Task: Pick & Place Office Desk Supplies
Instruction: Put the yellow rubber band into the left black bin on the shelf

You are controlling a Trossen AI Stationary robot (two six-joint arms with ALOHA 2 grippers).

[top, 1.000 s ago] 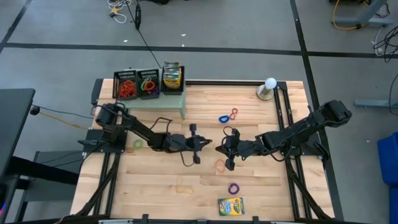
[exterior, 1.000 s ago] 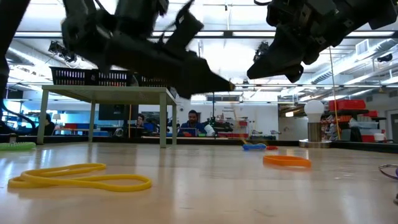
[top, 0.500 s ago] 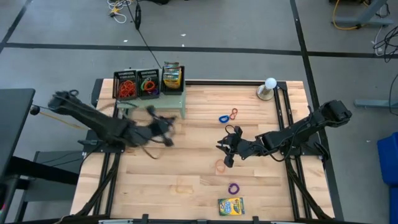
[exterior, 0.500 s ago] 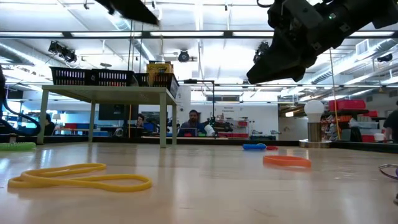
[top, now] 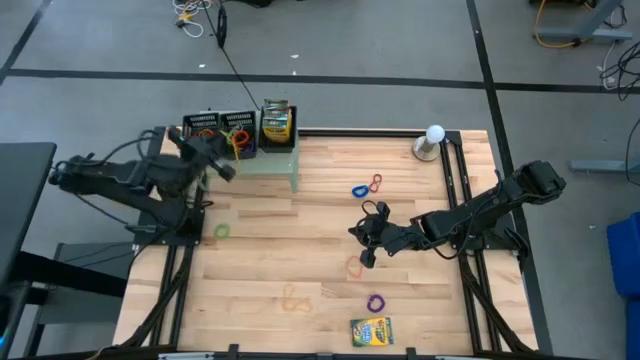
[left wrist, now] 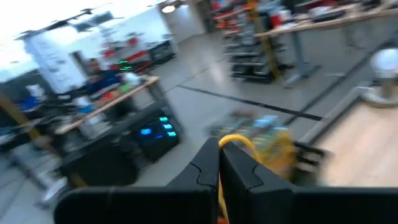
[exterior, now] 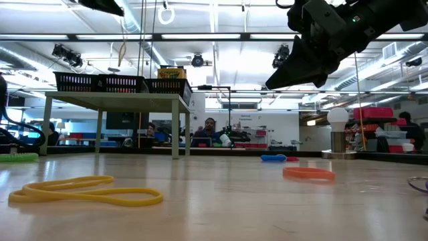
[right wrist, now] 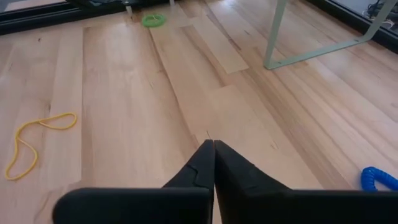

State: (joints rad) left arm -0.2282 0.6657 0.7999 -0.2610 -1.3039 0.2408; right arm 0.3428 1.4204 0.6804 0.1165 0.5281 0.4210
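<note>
Left gripper point(top: 228, 160), jaws clamped on a yellow band point(left wrist: 239, 144), has swung from mid-counter up to the trays point(top: 222, 133) on the green stand point(top: 270, 163): delivery is probably next. Right gripper point(top: 365, 245), jaws together and empty, hovers mid-counter above an orange band point(top: 353, 267).

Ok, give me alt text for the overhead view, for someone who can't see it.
Seen from above, the left gripper reaches to the black mesh trays on a pale green stand, while the right gripper, shut, hovers mid-table. Coloured rubber bands and a crayon box lie scattered on the wooden table.
</note>
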